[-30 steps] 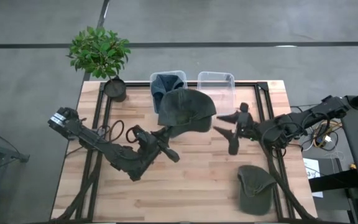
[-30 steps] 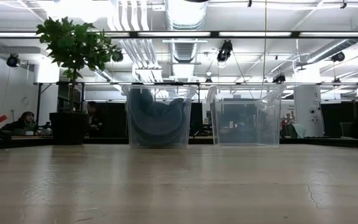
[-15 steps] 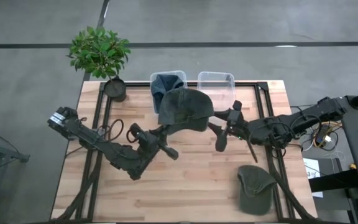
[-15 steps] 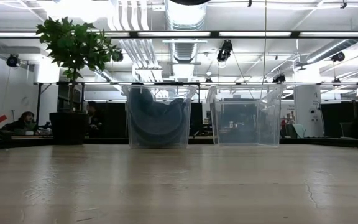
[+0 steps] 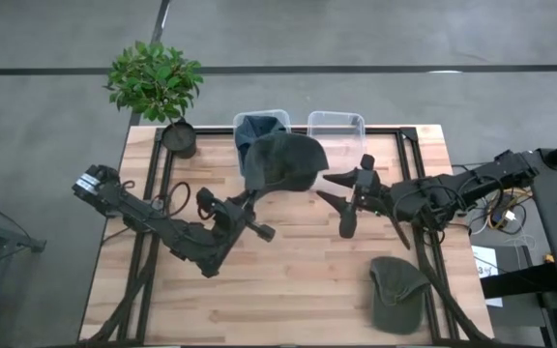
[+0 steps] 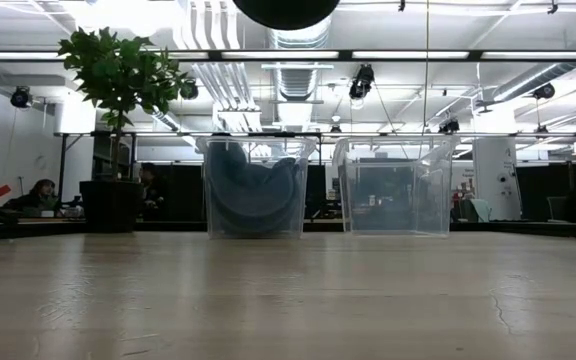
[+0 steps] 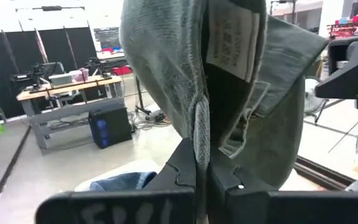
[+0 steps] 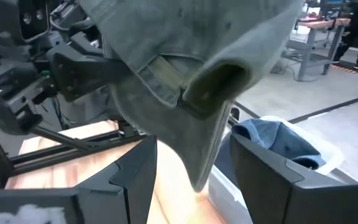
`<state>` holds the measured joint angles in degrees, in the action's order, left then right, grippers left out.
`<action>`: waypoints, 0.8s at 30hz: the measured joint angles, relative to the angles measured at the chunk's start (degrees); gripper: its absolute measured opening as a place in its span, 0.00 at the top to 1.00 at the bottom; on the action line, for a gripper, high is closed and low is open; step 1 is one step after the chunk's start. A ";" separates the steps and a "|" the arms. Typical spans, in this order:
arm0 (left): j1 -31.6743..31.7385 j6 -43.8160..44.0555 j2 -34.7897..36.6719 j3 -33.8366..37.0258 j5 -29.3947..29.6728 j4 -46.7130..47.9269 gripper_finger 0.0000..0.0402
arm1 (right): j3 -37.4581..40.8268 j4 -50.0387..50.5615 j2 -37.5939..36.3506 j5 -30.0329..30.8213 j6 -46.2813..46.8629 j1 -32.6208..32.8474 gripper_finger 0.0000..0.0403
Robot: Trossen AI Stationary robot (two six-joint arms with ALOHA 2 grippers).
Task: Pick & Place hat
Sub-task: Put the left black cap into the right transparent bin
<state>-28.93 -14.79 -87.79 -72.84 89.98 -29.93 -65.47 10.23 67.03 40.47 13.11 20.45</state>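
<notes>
A green hat [image 5: 280, 162] hangs in the air just in front of the two bins, and my left gripper [image 5: 250, 196] is shut on it. In the left wrist view the hat [image 7: 191, 68] shows its inside and a white label [image 7: 232, 37]. My right gripper [image 5: 337, 201] stands open just right of the hat. In its wrist view the hat's lower tip [image 8: 204, 162] lies between the two fingers [image 8: 135, 171]; I cannot tell whether they touch it. Only the hat's dark underside [image 6: 286, 10] enters the low view. A second green hat [image 5: 397, 293] lies flat at the near right. My left gripper [image 7: 202, 171] pinches the hat's rim edge [image 7: 199, 134] between its two fingers, one on the inside and one on the outside. The fingers come level, slanting from the table's near left. The hat is lifted clear of the table.
Two clear bins stand at the far edge: the left bin [image 5: 261, 126] holds a blue hat [image 8: 278, 140], and the right bin [image 5: 337, 126] holds nothing I can see. A potted plant [image 5: 155, 82] stands at the far left corner. Bare wood lies at the near left.
My left gripper has rolled about its own line and turned the hat, which now looks narrower from above; its underside has dipped into the top of the low view. My right gripper has moved toward the table's left, up to the hat, staying open.
</notes>
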 joint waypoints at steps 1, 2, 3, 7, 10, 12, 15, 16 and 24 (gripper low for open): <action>0.01 0.69 0.00 0.00 -0.55 0.03 0.99 | 0.00 -0.05 0.07 0.05 0.00 -0.04 0.51; 0.02 1.40 0.00 0.00 -1.31 0.04 0.99 | 0.01 -0.02 0.11 0.38 -0.02 -0.18 0.51; 0.05 2.41 0.00 0.00 -2.32 0.04 0.99 | 0.06 0.12 0.21 0.79 -0.09 -0.32 0.51; 0.07 5.07 0.00 -0.05 -4.82 0.04 0.99 | 0.24 0.38 0.84 1.73 -0.22 -1.52 0.51; 0.07 6.03 0.00 -0.11 -5.66 -0.02 0.99 | 0.33 0.15 1.24 1.92 -0.22 -2.59 0.51; 0.07 7.15 0.00 -0.13 -6.70 -0.01 0.99 | 0.40 0.14 1.31 1.58 -0.22 -3.10 0.51; 0.19 8.22 0.00 -0.04 -8.19 0.00 0.99 | 0.42 -0.81 1.62 1.30 -0.02 -3.90 0.52; 0.23 8.35 0.00 -0.04 -8.18 0.00 0.99 | 0.42 -0.76 1.63 1.00 0.13 -4.09 0.52; 0.26 8.50 0.00 0.00 -9.88 0.02 0.99 | 0.42 -0.71 1.67 -0.51 1.79 -4.36 0.82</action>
<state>-28.67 -6.28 -87.79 -72.84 80.10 -29.91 -65.06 9.52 68.71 39.96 14.90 16.10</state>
